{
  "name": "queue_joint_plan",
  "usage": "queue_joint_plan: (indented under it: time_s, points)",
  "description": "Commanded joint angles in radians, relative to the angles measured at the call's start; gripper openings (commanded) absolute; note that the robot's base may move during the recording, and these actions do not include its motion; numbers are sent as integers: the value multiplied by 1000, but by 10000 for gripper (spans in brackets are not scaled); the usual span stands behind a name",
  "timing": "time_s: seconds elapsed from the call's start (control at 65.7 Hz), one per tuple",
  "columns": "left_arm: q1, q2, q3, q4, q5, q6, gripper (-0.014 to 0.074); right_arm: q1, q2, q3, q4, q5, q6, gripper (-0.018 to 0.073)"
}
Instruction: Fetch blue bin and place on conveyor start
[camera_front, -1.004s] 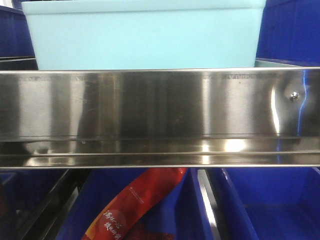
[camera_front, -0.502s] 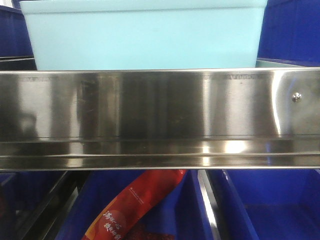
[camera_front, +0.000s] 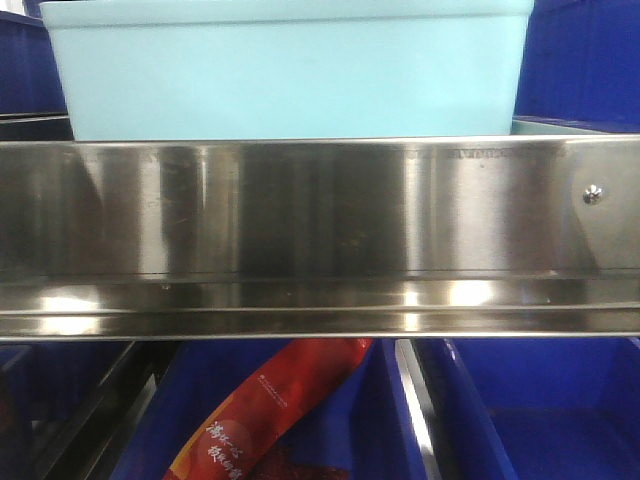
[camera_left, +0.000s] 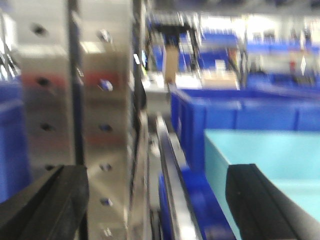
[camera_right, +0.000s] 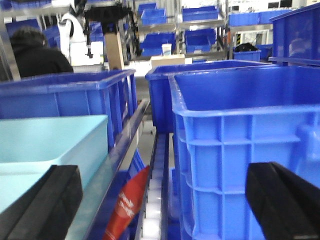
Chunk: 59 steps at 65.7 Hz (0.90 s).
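The blue bin (camera_front: 290, 80), a pale turquoise tub, stands on the shelf behind the steel rail (camera_front: 320, 230) in the front view. In the blurred left wrist view, my left gripper (camera_left: 155, 200) is open, and the bin (camera_left: 270, 155) lies by its right finger (camera_left: 255, 200), its left wall showing inside the gap. My right gripper (camera_right: 165, 195) is open too. There the bin (camera_right: 45, 140) is behind its left finger (camera_right: 50, 205), with its right wall in the gap. Neither gripper holds anything. The conveyor start is out of view.
Dark blue storage bins (camera_right: 240, 130) crowd the right side and the shelf below (camera_front: 540, 410). A red packet (camera_front: 270, 410) lies in a lower bin. A perforated steel upright (camera_left: 100, 100) stands left of my left gripper. A person in black (camera_right: 35, 55) is far behind.
The front view has shifted slightly: the rail's screw sits a little lower and the reflections on the rail have moved. The blue bin stays on its shelf.
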Motion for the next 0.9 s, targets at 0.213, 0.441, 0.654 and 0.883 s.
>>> queue_joint_plan:
  time_s: [0.213, 0.441, 0.654, 0.883]
  points:
    - [-208, 279, -225, 10, 186, 7, 466, 168, 252, -209, -5, 106, -85, 570]
    - [-323, 586, -471, 10, 360, 7, 466, 309, 567, -443, -5, 220, -81, 570]
    - [-321, 868, -797, 33, 600, -61, 465, 317, 875, -812, -39, 467, 55, 570]
    - [-304, 1142, -1098, 122, 782, -142, 465, 317, 1179, -1199, -162, 786, 171, 570]
